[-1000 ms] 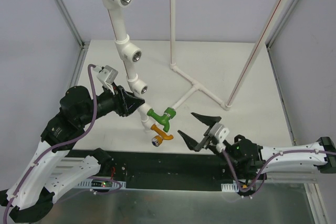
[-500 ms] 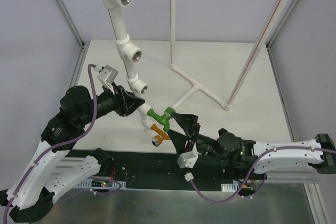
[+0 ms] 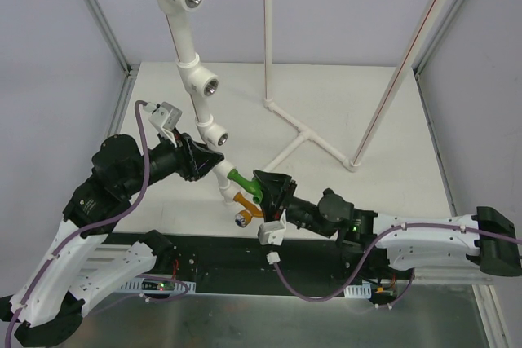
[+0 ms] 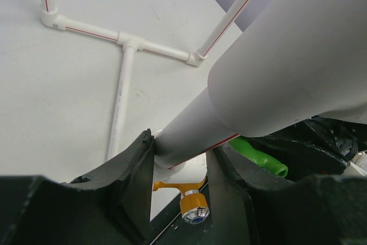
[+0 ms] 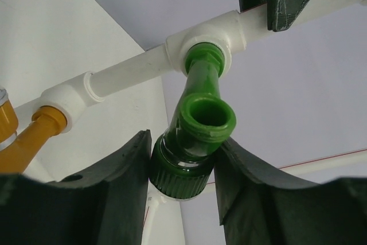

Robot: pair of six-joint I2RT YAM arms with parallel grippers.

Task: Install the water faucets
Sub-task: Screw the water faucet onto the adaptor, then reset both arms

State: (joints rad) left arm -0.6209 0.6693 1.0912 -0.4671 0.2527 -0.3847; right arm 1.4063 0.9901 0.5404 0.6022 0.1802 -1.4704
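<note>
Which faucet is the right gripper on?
The green faucet: the right gripper has a finger on each side of its collar. The orange faucet beside it is untouched.

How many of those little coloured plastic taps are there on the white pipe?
2. The green plastic tap sits in a white pipe fitting, between the right end effector's fingers. The orange plastic tap sits in the next fitting, nearer the arms. None seems hidden.

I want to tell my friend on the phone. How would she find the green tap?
Start at the tall white pipe that hangs down over the table. Follow it down to its lowest end, where two small taps stick out. The green tap is the upper one, held in the right gripper; the orange tap just below it is free.
</note>
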